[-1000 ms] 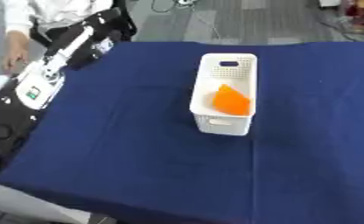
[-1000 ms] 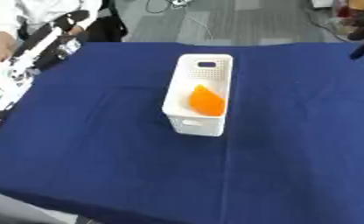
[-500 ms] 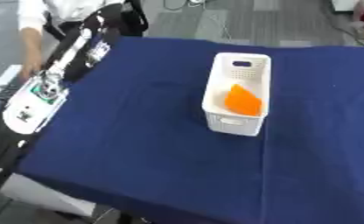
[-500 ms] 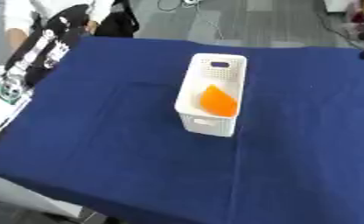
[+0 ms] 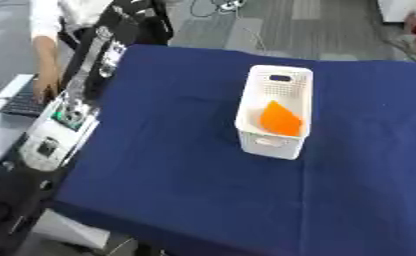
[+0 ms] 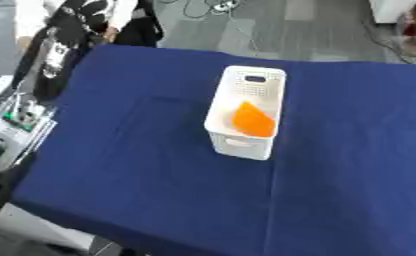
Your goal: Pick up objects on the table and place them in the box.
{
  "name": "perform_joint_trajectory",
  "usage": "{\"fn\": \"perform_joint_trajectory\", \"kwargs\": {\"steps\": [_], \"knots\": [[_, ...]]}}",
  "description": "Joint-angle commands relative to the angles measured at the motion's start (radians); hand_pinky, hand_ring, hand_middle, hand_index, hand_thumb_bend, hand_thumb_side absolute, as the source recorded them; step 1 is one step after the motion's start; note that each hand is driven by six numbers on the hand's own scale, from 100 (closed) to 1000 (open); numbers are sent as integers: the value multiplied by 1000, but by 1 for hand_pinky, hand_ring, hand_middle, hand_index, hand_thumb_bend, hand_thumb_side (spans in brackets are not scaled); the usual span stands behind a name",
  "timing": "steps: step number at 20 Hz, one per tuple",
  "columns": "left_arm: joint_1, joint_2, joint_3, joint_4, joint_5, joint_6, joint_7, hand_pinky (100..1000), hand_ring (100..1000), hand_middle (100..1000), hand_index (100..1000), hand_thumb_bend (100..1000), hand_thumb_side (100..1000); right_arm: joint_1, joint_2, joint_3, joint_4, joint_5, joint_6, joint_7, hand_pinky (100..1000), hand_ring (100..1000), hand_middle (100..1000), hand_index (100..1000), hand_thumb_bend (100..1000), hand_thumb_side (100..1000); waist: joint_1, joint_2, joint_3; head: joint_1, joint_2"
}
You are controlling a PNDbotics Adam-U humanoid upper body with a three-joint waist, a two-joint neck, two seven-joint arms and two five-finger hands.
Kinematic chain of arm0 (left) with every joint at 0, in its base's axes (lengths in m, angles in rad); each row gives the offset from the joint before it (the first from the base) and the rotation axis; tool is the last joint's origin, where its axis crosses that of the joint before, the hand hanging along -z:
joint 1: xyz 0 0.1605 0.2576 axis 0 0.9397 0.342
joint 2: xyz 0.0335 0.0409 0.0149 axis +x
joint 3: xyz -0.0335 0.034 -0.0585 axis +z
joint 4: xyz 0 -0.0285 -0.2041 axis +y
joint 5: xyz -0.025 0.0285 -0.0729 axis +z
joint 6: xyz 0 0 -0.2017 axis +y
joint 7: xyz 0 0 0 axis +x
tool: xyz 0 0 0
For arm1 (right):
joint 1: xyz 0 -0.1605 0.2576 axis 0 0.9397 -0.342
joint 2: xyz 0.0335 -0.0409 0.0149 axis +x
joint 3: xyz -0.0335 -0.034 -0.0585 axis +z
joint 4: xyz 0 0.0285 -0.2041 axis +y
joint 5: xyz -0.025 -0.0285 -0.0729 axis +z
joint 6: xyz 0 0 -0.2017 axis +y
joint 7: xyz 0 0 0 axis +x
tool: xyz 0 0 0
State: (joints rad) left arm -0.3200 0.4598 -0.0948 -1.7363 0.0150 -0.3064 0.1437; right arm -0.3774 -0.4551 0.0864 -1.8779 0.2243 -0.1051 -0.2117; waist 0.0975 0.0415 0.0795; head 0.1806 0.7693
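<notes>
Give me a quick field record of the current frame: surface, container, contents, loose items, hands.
surface: table covered with dark blue cloth
container: white perforated box, upright, near the table's middle
contents: one orange object inside the box
loose items on cloth: none visible
robot hands: only the left clearly in view
off table, left: robot's left arm beside the table edge

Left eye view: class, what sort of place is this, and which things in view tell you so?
Probably a robotics lab or test workspace: a table under a blue cloth, a white perforated box holding an orange object, electronic equipment alongside, and cables on grey carpet.
</notes>
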Motion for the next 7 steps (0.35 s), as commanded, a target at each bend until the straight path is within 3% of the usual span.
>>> {"fn": "perform_joint_trajectory", "kwargs": {"steps": [1, 4, 7], "knots": [[-4, -21, 18, -15, 14, 9, 1, 912, 941, 1000, 1000, 417, 1000, -17, -7, -9, -25, -3, -2, -4, 451, 601, 673, 688, 100, 926, -3, -6, -6, 19, -21], [2, -35, 19, -13, 15, 9, -1, 905, 939, 1000, 1000, 421, 1000, -25, -15, -10, -32, -2, -2, -5, 452, 600, 673, 687, 100, 922, 2, -1, -15, 30, -48], [7, -47, 23, -14, 17, 8, 2, 872, 935, 1000, 1000, 429, 1000, -31, -20, -12, -37, -4, -1, -6, 452, 600, 673, 688, 100, 922, 8, 3, -23, 26, -43]]}}
